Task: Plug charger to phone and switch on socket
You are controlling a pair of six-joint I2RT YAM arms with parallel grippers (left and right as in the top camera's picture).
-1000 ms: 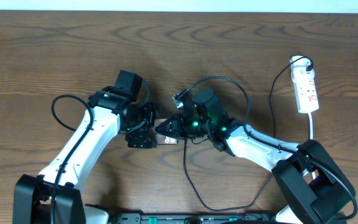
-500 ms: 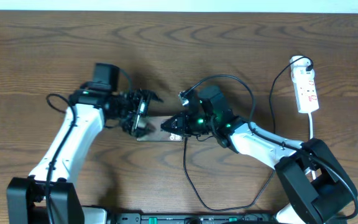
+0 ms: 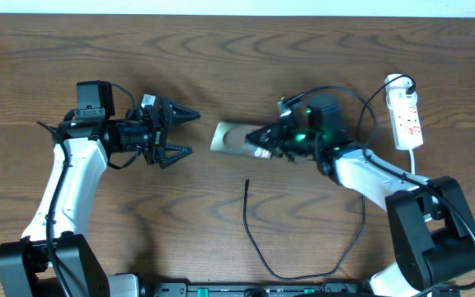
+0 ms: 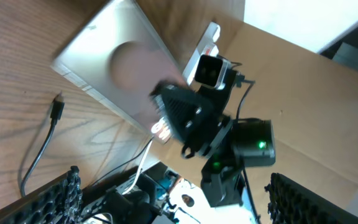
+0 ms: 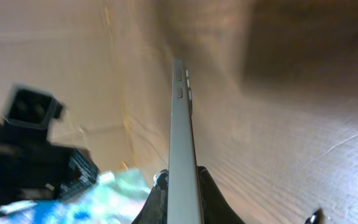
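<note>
My right gripper [image 3: 264, 140] is shut on the phone [image 3: 231, 137], a grey slab held above the table's middle; it shows edge-on between the fingers in the right wrist view [image 5: 181, 143] and as a flat slab in the left wrist view [image 4: 114, 62]. My left gripper [image 3: 185, 130] is open and empty, left of the phone and apart from it. The charger [image 3: 258, 239] is a thin black cable looping on the table, with its plug tip [image 3: 246, 182] lying free below the phone. The socket [image 3: 407, 118] is a white power strip at the far right.
The socket's white cord [image 3: 414, 169] runs down toward the right arm's base. A black plug [image 3: 408, 83] sits at the socket's top end.
My left gripper let go of the phone and drew back to the left. My right gripper carried the phone up and to the right. The charger's plug tip now lies free on the table.
</note>
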